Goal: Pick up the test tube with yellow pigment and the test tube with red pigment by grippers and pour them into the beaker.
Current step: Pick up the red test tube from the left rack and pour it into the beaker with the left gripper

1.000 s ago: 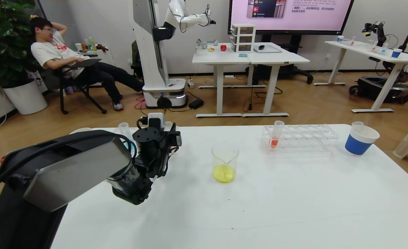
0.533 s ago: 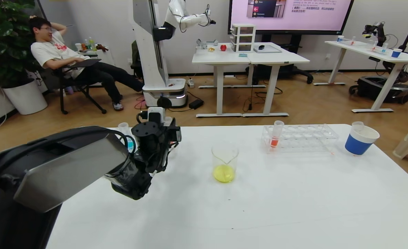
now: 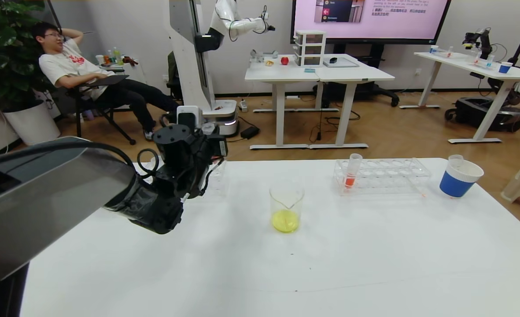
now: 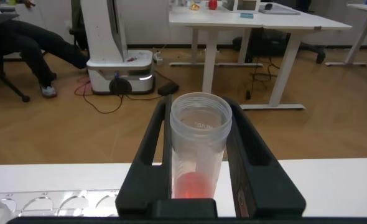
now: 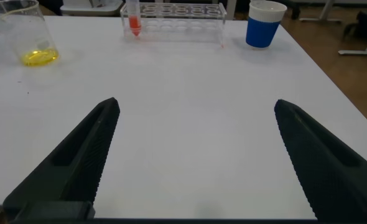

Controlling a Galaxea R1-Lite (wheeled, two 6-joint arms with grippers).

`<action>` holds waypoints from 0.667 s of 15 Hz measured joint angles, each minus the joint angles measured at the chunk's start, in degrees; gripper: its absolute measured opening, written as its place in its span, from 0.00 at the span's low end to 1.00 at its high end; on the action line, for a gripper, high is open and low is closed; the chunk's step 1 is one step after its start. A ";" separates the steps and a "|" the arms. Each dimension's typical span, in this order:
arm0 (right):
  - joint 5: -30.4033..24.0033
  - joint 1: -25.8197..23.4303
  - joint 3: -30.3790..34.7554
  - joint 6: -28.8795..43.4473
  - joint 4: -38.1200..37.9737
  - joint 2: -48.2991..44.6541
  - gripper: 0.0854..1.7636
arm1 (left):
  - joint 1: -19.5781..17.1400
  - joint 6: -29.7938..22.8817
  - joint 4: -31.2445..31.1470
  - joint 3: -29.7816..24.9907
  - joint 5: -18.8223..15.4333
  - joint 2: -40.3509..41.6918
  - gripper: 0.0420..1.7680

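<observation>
Left wrist view: the black two-finger left gripper point(image 4: 199, 180) is clamped on a slim clear plastic test tube with orange-red liquid point(image 4: 197, 155). The tube stands between the two fingers with its long axis across them, open round mouth up and its red-filled round end down. The wall is smooth and see-through, with faint moulded marks inside the rim. Below the gripper lie a strip of white desk point(image 4: 333, 183) and part of a clear plastic tube rack point(image 4: 59, 202).

Head view: the left gripper point(image 3: 215, 152) is raised above the far left part of the desk point(image 3: 330, 264), over that rack point(image 3: 215, 178). The held tube is mostly hidden here behind the black gripper; its whitish top shows just above it.

The small clear glass beaker with a pouring lip point(image 3: 286, 208) stands upright near the middle of the desk, with yellow liquid pooled in its bottom. To its right, a second clear plastic rack point(image 3: 383, 176) carries another upright tube of orange-red liquid point(image 3: 352, 171) at its left end. A blue paper cup with a white rim point(image 3: 460, 178) stands just right of that rack.

Right wrist view: the right gripper point(image 5: 196, 155) has its ribbed black fingers spread wide, holding nothing, low over the near part of the desk; the head view does not show it. Beaker point(image 5: 28, 37), rack point(image 5: 177, 15) and cup point(image 5: 264, 25) lie well beyond it.
</observation>
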State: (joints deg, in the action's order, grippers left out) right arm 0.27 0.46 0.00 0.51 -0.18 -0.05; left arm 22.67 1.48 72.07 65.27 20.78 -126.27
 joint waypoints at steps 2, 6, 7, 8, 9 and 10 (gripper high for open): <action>0.02 0.00 0.00 0.00 0.02 0.00 0.98 | 0.45 0.09 -1.27 -0.02 -2.11 1.49 0.28; 0.02 0.00 0.00 0.01 0.00 0.00 0.98 | 1.60 0.04 -2.30 -1.88 -15.36 3.73 0.28; 0.00 0.00 0.00 0.01 0.00 0.00 0.98 | 2.05 0.06 -1.40 -2.43 -19.52 3.95 0.28; 0.04 -0.02 0.00 0.01 0.00 0.00 0.98 | 2.38 0.10 0.56 -2.90 -23.28 4.02 0.28; 0.00 -0.02 0.00 0.00 0.00 0.00 0.98 | 2.77 0.50 2.40 -3.32 -27.09 3.97 0.28; 0.02 -0.02 0.00 0.00 0.00 0.00 0.98 | 3.21 2.00 3.25 -3.84 -30.49 3.80 0.28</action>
State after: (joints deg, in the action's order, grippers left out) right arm 0.29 0.44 0.00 0.51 -0.18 -0.05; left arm 25.88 3.47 75.33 61.43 -9.70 -122.47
